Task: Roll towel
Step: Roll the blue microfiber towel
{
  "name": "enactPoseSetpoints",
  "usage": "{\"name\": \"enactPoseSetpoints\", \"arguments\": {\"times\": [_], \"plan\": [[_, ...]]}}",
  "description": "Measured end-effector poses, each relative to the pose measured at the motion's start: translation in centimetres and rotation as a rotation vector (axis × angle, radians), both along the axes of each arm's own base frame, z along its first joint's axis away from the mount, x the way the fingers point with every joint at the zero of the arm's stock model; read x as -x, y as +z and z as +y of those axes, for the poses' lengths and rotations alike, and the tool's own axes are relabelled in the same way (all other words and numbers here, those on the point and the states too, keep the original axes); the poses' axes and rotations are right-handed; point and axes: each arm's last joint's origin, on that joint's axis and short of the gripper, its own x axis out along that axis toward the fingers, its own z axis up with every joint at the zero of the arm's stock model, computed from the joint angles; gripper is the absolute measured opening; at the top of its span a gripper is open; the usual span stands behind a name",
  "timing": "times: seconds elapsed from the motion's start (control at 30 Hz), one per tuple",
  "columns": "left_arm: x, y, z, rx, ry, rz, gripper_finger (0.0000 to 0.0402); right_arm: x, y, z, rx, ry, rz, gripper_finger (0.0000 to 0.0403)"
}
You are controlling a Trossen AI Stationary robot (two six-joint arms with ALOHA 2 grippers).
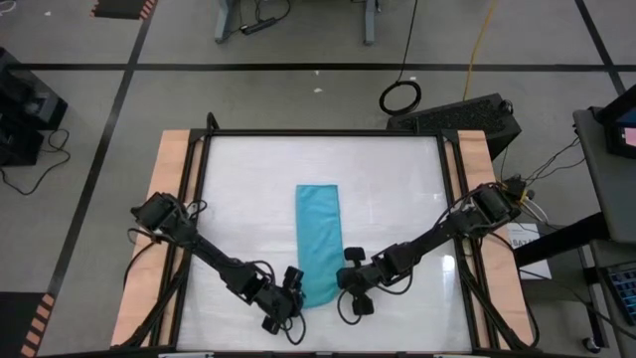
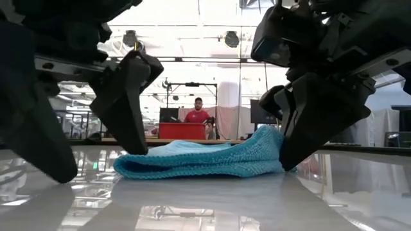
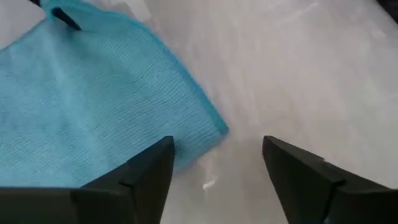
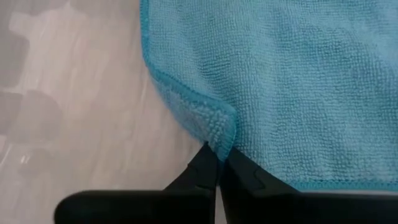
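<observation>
The turquoise towel (image 1: 316, 239) lies as a long strip on the white table, running from far to near. My right gripper (image 1: 350, 298) is at the towel's near right corner and is shut on it. In the low view that end of the towel (image 2: 264, 140) bulges up beside the fingers. My left gripper (image 1: 288, 313) stands open at the near left corner (image 3: 217, 127). One of its fingers (image 3: 152, 165) is over the towel's edge and the other is over bare table. My right gripper pinches a small raised fold of the towel's hemmed edge (image 4: 219, 127) between its two fingertips, at the near right corner. The fingers slant down from the far right. The rest of the towel lies flat on the table. Whether my left gripper's finger touches the towel, I cannot tell.
A black frame (image 1: 318, 132) borders the white table, with wooden strips (image 1: 169, 199) along both sides. Bare table lies left and right of the towel. A person in red (image 2: 197, 114) sits far back in the room beyond the table.
</observation>
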Motion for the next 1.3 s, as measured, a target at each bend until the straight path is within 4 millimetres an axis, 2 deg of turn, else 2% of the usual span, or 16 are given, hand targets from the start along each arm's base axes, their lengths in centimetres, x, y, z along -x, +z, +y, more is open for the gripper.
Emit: {"name": "enactPoseSetpoints", "arguments": {"times": [0.13,0.27,0.43,0.63,0.7,0.87,1.07,1.3], "plan": [[0.0,-0.3,0.5,-0.034,0.056,-0.025,0.0261,-0.2,0.0,-0.3,-0.013,-0.005,0.001,0.0001],[-0.4,-0.2,0.9,-0.034,0.049,-0.04,0.0227,-0.2,0.0,-0.4,-0.022,-0.007,0.004,0.0001],[-0.8,-0.2,1.0,-0.023,0.014,-0.055,0.0155,-0.3,0.0,-0.5,-0.024,-0.015,0.004,0.0],[-0.9,-0.1,0.9,0.001,-0.003,-0.061,0.0037,-0.3,0.0,-0.6,-0.027,-0.023,0.005,0.0],[-1.0,0.0,0.8,0.037,0.018,-0.063,0.0011,-0.3,0.0,-0.6,-0.028,-0.024,0.006,0.0],[-1.5,0.2,1.3,0.151,0.154,-0.051,0.0004,-0.2,-0.1,-0.6,-0.059,-0.064,0.033,0.0],[-1.9,0.1,2.0,0.292,0.359,0.0,0.0003,0.0,0.0,-0.3,-0.209,-0.106,0.111,0.0],[-2.0,0.6,2.9,0.428,0.563,0.051,0.0001,0.7,1.2,-0.4,-0.292,-0.166,0.171,0.0]]}}
